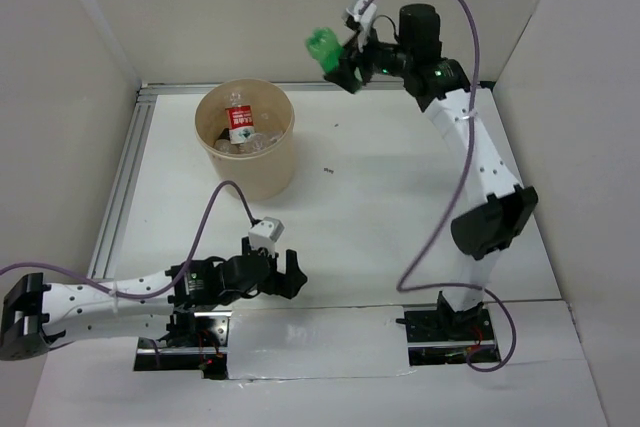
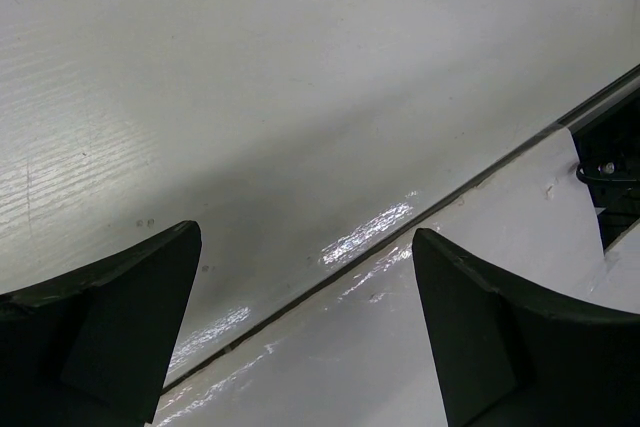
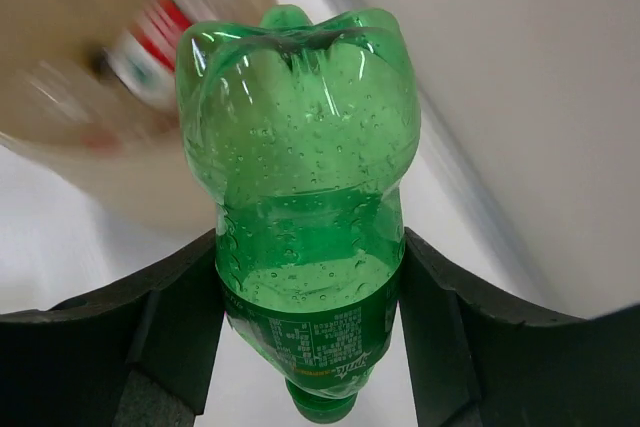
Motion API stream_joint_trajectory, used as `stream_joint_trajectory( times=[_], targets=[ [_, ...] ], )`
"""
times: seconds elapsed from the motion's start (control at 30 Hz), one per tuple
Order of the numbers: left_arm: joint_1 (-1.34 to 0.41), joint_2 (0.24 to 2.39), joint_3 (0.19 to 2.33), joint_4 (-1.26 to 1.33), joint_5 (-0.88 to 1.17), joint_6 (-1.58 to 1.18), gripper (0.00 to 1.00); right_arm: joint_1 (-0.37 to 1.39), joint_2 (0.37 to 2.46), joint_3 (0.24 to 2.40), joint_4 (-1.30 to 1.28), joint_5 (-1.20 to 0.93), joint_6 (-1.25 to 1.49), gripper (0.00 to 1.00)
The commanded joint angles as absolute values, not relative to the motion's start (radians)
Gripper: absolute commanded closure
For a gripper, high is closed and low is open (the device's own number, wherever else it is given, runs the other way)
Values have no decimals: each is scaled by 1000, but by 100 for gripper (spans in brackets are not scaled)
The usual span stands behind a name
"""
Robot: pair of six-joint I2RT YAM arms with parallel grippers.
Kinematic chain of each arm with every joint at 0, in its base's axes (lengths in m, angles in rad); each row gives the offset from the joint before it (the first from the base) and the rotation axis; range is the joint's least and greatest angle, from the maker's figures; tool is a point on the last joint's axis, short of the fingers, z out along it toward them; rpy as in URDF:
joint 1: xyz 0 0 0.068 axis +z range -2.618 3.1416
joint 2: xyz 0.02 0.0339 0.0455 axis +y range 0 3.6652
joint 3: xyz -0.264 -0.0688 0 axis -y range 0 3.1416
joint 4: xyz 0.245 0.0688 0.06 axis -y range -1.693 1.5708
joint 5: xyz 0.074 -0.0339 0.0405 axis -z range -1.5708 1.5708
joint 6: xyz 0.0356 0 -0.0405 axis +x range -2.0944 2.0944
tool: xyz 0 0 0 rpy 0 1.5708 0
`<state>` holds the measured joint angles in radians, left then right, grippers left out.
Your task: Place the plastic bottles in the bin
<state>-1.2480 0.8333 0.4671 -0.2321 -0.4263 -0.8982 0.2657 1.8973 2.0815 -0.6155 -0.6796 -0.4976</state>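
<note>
1. Nearest, on the near side of the bin (image 1: 245, 179) and well apart from it, the left arm (image 1: 110, 297) lies low over the desk (image 1: 380, 217). Its rear end is cut off by the edge of the top view.
2. The left jaws stand wide open and hold nothing. In the left wrist view the two dark fingers (image 2: 110, 337) frame only bare desk (image 2: 250, 97) crossed by a seam (image 2: 400, 237), and the lower edge cuts them off.
3. A dark fitting (image 2: 615, 162) pokes in at the right edge of that view. Too little of it shows to tell what it is.
4. The bin stands upright on the desk. Inside it a red-labelled bottle (image 1: 240, 125) rests among clear bottles (image 1: 262, 145), which run together so that their number cannot be made out.
5. Beyond the bin and to its right, outside its rim in the top view, the right jaws are closed partway around the green bottle (image 1: 323, 47) and grip it, raised off the desk.
6. In the right wrist view the fingers (image 3: 170, 337) press the green bottle (image 3: 300, 147) on both sides at its narrow waist. Its lobed base tilts towards the camera and its cap sits at the lower edge.
7. Behind it, at the upper left, the bin (image 3: 70, 97) and a red-and-white label (image 3: 150, 42) are only a blur.
</note>
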Motion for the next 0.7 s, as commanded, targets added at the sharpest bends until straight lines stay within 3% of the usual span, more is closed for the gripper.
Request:
stream_joint_trajectory(
  times=[0.0,0.27,0.53,0.67],
  targets=[
    [-1258,795,451,-216,-453,-922,0,451,1782,2054,-329,-758,-327,85],
    [-1258,736,442,-255,-471,-913,0,659,1949,2184,-293,-648,-265,85],
    [-1258,681,442,-307,-492,-931,0,684,2134,2318,-278,-572,-245,70],
    [-1258,681,451,-307,-492,-931,0,684,2195,2451,-415,-600,-276,0]
  ],
)
